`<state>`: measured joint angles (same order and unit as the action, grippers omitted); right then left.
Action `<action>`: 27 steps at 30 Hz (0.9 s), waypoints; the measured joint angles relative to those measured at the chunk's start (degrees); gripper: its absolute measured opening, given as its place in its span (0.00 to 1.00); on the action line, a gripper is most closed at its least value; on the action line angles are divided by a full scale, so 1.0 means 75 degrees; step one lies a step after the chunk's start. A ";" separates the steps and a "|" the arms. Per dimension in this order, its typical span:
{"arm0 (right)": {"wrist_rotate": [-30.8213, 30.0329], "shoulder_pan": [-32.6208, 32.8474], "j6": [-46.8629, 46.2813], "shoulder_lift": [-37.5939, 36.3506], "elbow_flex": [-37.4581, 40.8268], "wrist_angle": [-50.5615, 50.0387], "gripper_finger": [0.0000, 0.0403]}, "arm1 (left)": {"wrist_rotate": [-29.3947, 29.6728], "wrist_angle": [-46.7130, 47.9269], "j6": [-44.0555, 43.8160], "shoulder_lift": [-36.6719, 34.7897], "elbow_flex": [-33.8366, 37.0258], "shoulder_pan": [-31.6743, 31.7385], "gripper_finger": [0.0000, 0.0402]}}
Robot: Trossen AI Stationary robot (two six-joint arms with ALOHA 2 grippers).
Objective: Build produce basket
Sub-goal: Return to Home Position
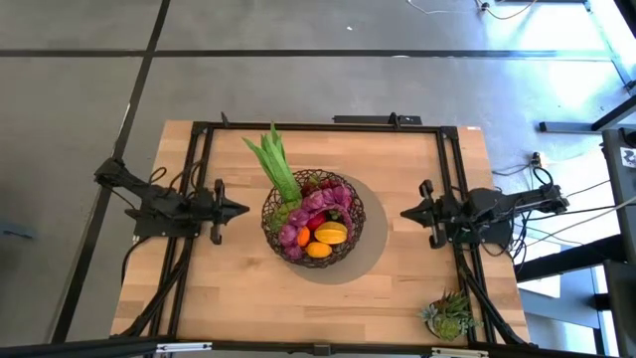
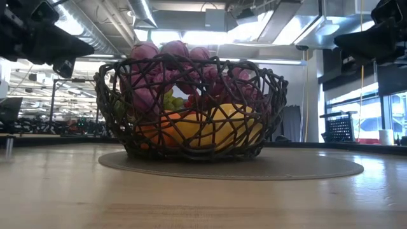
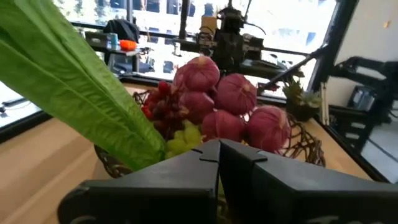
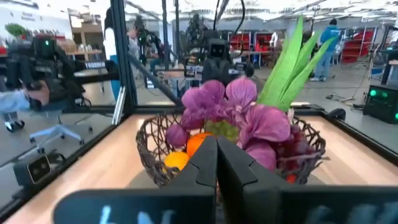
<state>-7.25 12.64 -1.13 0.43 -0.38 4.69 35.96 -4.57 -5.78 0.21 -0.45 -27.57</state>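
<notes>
In the basket [image 1: 355, 231], heaped produce [image 1: 320, 211].

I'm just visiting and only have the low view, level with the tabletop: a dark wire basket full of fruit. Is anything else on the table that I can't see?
Observer: Yes. From above, a spiky succulent stands near a corner of the table on the right arm's side, well apart from the basket.
Operator: Where do the arms end?
Observer: The left gripper and the right gripper flank the basket, both clear of it, with their fingers shut on nothing.
Operator: Does anything poke out of the basket?
Observer: A long green leafy stalk leans out over the rim on the left arm's side.
</notes>
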 joint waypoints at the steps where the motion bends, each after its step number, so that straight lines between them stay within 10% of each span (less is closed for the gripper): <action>1: 0.0000 -0.0003 0.0028 0.0000 0.0000 -0.0059 0.00 | -0.0094 0.0004 0.0103 0.0002 0.0000 -0.0002 0.00; 27: 0.0388 -0.0006 0.0391 0.0179 0.0000 -0.0351 0.00 | -0.1185 0.0061 0.0446 -0.0006 -0.0003 0.0001 0.00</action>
<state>-4.34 12.60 1.80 1.77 -0.38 2.06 27.07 -4.12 -2.43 0.16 -0.47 -27.56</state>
